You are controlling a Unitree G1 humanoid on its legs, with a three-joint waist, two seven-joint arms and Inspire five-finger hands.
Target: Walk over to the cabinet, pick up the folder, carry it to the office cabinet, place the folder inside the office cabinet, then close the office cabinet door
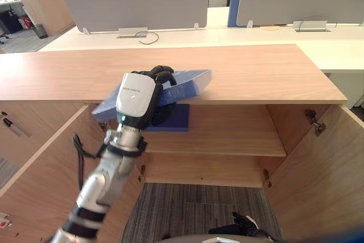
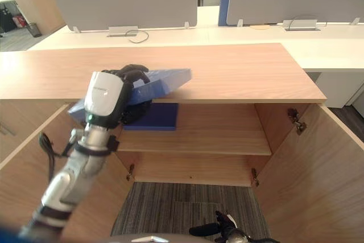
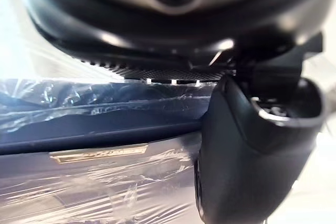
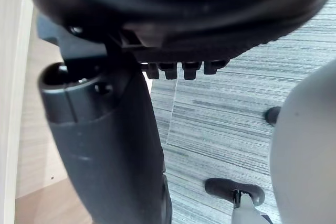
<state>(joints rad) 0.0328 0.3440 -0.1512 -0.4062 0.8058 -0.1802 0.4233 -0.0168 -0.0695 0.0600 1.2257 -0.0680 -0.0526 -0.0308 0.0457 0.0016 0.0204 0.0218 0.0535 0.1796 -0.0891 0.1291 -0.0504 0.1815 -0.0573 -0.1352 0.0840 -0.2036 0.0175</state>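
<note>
A light blue folder (image 1: pixel 185 83) wrapped in clear film is held tilted at the front edge of the wooden office cabinet top (image 1: pixel 256 72). Its far corner is over the top and its lower end is in front of the opening. My left hand (image 1: pixel 156 78) is shut on it, fingers curled over the upper face. The thumb (image 3: pixel 247 145) presses the folder's film-covered face (image 3: pixel 105 171) in the left wrist view. My right hand (image 1: pixel 242 223) hangs low over the carpet, fingers relaxed, holding nothing.
Both cabinet doors stand open, the left door (image 1: pixel 40 157) and the right door (image 1: pixel 324 174). A dark blue folder (image 1: pixel 176 119) lies flat on the inner shelf (image 1: pixel 239 135) behind my hand. Desks with grey dividers (image 1: pixel 136 7) stand beyond the cabinet.
</note>
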